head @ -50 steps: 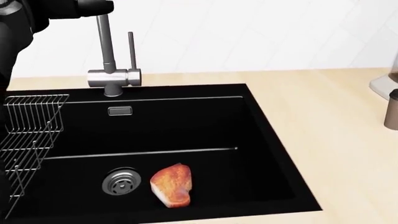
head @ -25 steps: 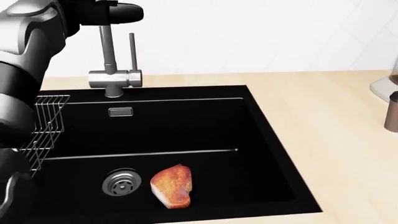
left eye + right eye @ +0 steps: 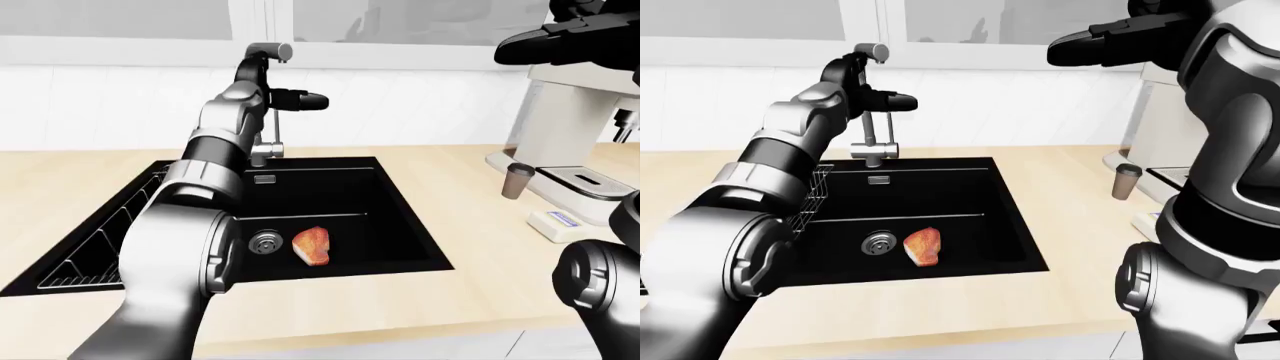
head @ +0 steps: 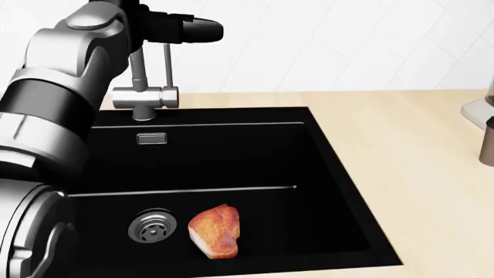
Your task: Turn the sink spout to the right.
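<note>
Two hands up. My left hand (image 3: 890, 100) is reaching across the upright pipe of the sink spout (image 3: 873, 120), dark fingers pointing to the view's right; can't tell whether they grip it. My right hand (image 3: 1090, 43) is raised high at the right, well apart from the faucet, fingers extended. Spout stands at the top rim of the black sink (image 4: 340, 191). Steak (image 4: 215, 230) lies beside the drain (image 4: 151, 227).
</note>
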